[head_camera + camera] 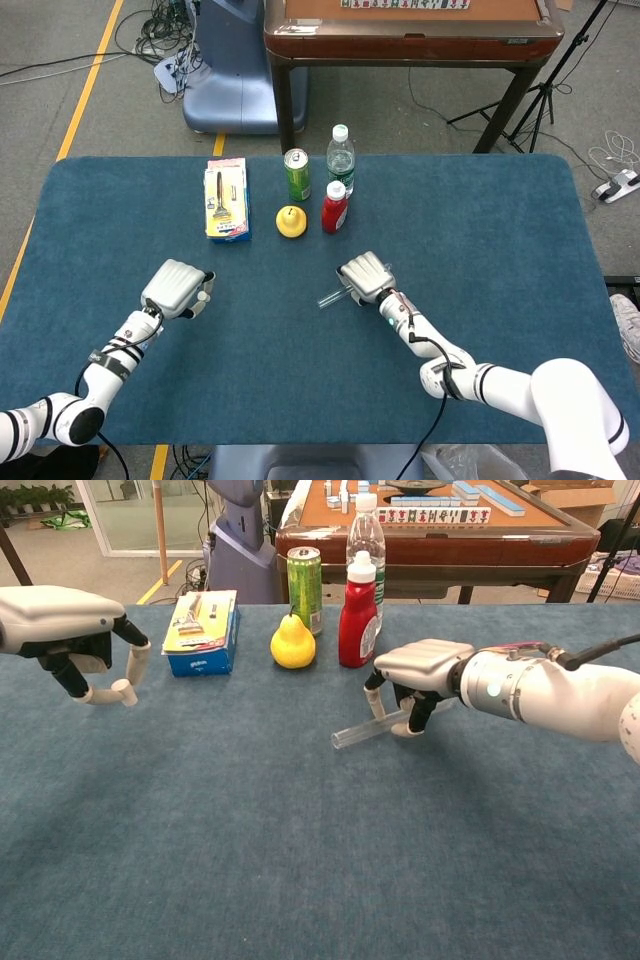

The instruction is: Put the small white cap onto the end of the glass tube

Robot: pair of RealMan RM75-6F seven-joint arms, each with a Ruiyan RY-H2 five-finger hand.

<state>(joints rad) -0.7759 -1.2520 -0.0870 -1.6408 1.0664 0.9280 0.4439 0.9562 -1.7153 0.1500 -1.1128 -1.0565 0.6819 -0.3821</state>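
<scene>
Right hand (418,672) grips the glass tube (362,730), its free end jutting beyond the fingers; left hand (62,628) pinches the small white cap (123,692). Misalignment could knock the cap loose.

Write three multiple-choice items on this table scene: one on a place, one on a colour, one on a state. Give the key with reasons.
1. Where does the yellow pear-shaped fruit stand?
A. Between the green drink can and the blue box
B. Right of the red squeeze bottle
C. Under the left hand

2. What colour is the cloth on the table?
A. Grey
B. Blue
C. Brown

3. What is the state of the clear glass tube?
A. Standing upright on the table
B. Lying loose, untouched
C. Held by the right hand, tilted, its free end toward the left hand

Key: 1 A, since in the chest view the fruit sits just left of the can, with the box further left. 2 B, the cloth is dark blue in both views. 3 C, the right hand's fingers close around the tube, which slopes down to its free end.
</scene>
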